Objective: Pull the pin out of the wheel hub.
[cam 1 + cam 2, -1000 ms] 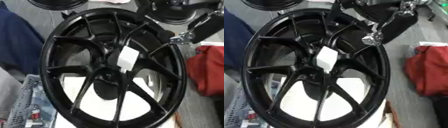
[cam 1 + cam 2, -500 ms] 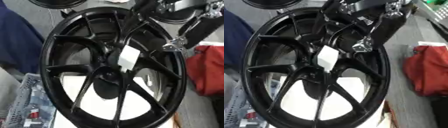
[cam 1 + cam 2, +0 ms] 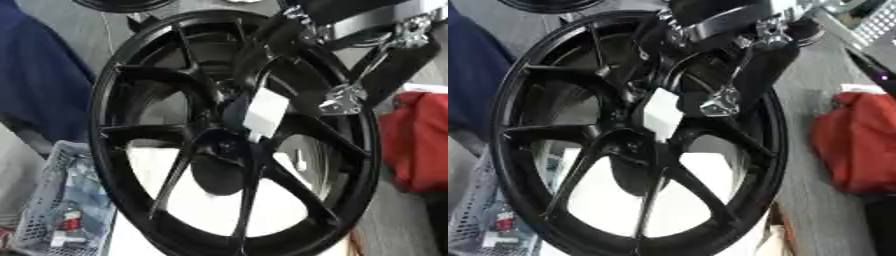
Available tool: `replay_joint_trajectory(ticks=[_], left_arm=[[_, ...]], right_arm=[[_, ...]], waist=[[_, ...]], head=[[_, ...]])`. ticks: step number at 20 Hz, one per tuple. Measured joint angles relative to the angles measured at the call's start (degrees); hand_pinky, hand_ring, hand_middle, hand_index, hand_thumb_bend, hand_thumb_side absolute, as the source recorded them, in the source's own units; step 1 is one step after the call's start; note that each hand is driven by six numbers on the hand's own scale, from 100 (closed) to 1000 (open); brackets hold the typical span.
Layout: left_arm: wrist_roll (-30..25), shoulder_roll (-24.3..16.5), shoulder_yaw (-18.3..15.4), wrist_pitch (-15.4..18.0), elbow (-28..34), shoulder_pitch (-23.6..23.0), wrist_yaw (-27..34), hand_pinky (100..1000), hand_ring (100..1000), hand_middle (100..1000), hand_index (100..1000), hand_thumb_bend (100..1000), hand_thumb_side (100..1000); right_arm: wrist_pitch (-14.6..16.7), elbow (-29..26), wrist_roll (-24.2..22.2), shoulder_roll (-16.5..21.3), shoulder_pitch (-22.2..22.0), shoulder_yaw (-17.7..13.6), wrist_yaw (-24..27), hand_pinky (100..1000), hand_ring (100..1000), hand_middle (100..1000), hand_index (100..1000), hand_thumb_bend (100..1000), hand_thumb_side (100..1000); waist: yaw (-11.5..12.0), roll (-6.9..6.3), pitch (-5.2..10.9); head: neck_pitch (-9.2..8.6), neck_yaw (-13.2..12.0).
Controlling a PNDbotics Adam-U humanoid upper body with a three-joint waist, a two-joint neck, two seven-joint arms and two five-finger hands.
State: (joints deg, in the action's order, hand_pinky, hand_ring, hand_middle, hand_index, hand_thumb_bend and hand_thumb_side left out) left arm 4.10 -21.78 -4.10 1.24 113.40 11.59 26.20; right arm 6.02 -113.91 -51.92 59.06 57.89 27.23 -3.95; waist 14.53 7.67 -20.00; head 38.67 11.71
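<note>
— Where the view begins on the left, what do you see?

— A dark blue cloth (image 3: pixel 39 85) at the edge, and below it a grey mesh basket (image 3: pixel 48 200) with small things inside that I cannot make out. Just beside them stands the black wheel hub (image 3: pixel 236 135), tilted, filling most of the view, its spokes meeting at the centre.

— And the pin?

— A white, blocky piece (image 3: pixel 264 113) sits at the hub's centre, touching the spokes there. Whether that is the pin itself I cannot tell.

— Which hand is working?

— The right hand (image 3: pixel 745 75). Its arm comes in from the upper right, black with silver joints, and reaches down over the upper spokes. The hand hangs just right of the white piece, a silver part close beside it.

— Are its fingers closed on anything?

— I cannot tell; the black hand merges with the black spokes.

— And further right?

— A red bag (image 3: pixel 855 145) lies on the grey surface (image 3: pixel 811 210), apart from the rim.
</note>
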Motion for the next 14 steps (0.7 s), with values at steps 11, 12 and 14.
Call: replay_joint_trajectory(ticks=[11, 12, 14], left_arm=[[-0.3, 0.0, 0.1, -0.3, 0.0, 0.3, -0.4, 965, 523, 632, 806, 232, 928], [-0.3, 0.0, 0.2, -0.3, 0.0, 0.3, -0.5, 965, 522, 632, 806, 231, 929], [-0.4, 0.0, 0.3, -0.4, 0.0, 0.4, -0.6, 966, 522, 632, 806, 231, 930]], right_arm=[[1.2, 0.0, -0.1, -0.3, -1.5, 1.0, -3.8, 921, 927, 897, 970, 192, 100], [1.3, 0.0, -0.1, -0.3, -1.7, 1.0, -4.0, 921, 926, 894, 970, 188, 100], [1.4, 0.0, -0.1, -0.3, -2.0, 1.1, -4.2, 921, 925, 890, 967, 188, 100]], waist=[[0.9, 1.07, -1.51], [0.9, 1.10, -1.63], [1.0, 1.17, -1.90]], head=[[0.34, -0.2], [0.51, -0.3], [0.59, -0.4]])
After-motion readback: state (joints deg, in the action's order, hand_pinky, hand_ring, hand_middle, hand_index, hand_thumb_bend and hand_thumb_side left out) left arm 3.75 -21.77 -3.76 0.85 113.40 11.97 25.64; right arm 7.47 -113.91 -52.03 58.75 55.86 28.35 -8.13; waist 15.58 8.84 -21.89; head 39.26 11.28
